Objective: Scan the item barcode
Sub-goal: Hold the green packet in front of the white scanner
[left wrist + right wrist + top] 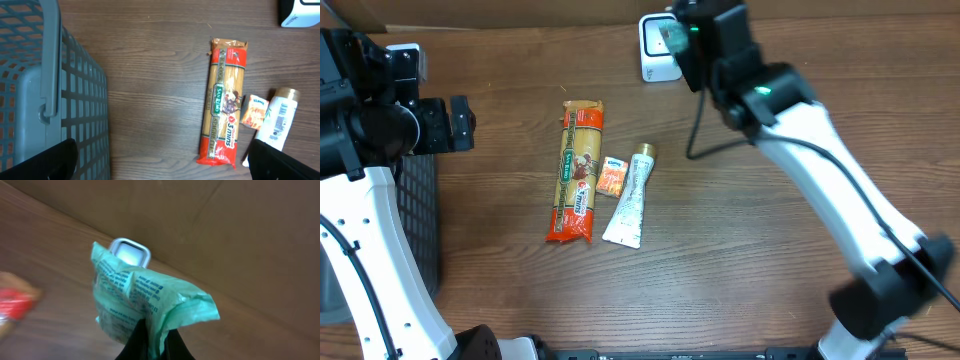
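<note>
My right gripper [156, 341] is shut on the lower edge of a crumpled green packet [145, 292] with dark print. It holds the packet upright just in front of the white scanner [131, 251]. In the overhead view that gripper [684, 48] hangs at the table's far edge over the scanner [658, 50], and only a sliver of the green packet [672, 38] shows. My left gripper [162, 165] stands wide open and empty above the bare table, between the basket and the pasta packet. Its place in the overhead view is the far left [462, 122].
A long pasta packet [575, 172], a small orange packet [612, 176] and a white tube [628, 198] lie side by side mid-table. A grey mesh basket [45, 100] stands at the left edge. A cardboard wall [225, 230] runs behind the scanner, and a black cable [698, 130] trails from my right arm.
</note>
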### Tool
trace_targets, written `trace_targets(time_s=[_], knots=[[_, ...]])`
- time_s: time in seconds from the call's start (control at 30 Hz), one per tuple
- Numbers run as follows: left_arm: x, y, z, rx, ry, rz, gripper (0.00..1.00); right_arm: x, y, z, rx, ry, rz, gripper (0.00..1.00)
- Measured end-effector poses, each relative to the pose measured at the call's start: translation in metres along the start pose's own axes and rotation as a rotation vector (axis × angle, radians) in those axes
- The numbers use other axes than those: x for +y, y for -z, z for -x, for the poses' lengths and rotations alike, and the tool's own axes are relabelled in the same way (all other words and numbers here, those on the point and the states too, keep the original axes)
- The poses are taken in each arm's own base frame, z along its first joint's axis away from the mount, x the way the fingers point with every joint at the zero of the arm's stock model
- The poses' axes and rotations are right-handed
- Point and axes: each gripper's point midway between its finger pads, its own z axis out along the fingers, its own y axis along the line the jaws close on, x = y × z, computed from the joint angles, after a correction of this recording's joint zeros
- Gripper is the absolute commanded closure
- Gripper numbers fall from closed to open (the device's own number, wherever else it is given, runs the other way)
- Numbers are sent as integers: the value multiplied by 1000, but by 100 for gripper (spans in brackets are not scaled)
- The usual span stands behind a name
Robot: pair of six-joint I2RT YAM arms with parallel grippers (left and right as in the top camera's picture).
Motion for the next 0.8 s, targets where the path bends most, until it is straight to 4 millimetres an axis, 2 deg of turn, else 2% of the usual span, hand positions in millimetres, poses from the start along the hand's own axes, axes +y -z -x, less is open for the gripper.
trace_targets(time_s=[0.1, 0.23, 0.37, 0.47, 0.7, 0.8], knots=[[0, 0, 0, 1, 0, 0, 0, 0, -53, 7, -57, 158, -139, 96], [0, 0, 0, 0, 0, 1, 0, 3, -89, 11, -97, 347, -240, 96], [0, 0, 0, 0, 0, 0, 0, 5, -109, 19, -141, 508, -323, 96], [0, 0, 0, 1, 0, 0, 0, 10, -123, 18, -150, 611, -361, 96], [0, 0, 0, 1, 0, 0, 0, 40, -164, -16, -103, 834, -305, 96], [0, 0, 0, 1, 0, 0, 0, 46, -169, -14, -130, 879, -301, 96]])
